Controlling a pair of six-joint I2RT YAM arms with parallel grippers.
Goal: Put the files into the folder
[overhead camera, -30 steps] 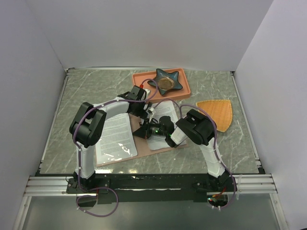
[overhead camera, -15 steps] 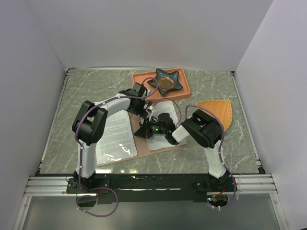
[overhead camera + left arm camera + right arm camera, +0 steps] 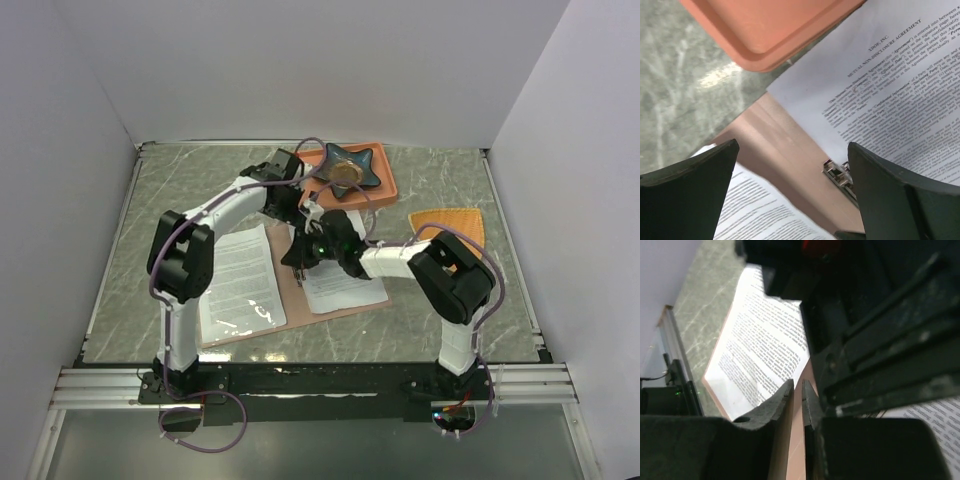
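Grey-green marble table (image 3: 150, 200) fills the top view; the folder (image 3: 297, 305) lies open and flat just toward 6 o'clock of centre, a pinkish-brown strip showing btwn two sheets; the files sit on it, one sheet (image 3: 240, 285) on the half at 9 o'clock, another sheet (image 3: 345, 290) on the half at 3 o'clock, both face up w/ small black print; left wrist view reads a heading on the 3 o'clock sheet and shows its top corner reaching past the folder edge onto the marble.

Salmon rimmed tray (image 3: 385, 185) at 12 o'clock of the folder, its near corner just beside that sheet; orange fan-shaped mat (image 3: 450, 225) at 2 o'clock, apart from the folder; dark star-shaped dish (image 3: 347, 170) in the tray.

Left gripper (image 3: 792, 150) is spread wide, nothing btwn the fingers, above the folder's spine near its 12 o'clock end; right gripper (image 3: 797, 390) is beside it toward 6 o'clock, fingers barely parted, a thin slit w/ only folder card seen through it, grasping nothing; can't tell if either touches the card.

Small silver clip (image 3: 840, 170) sits at the spine, at the edge of the 3 o'clock sheet.
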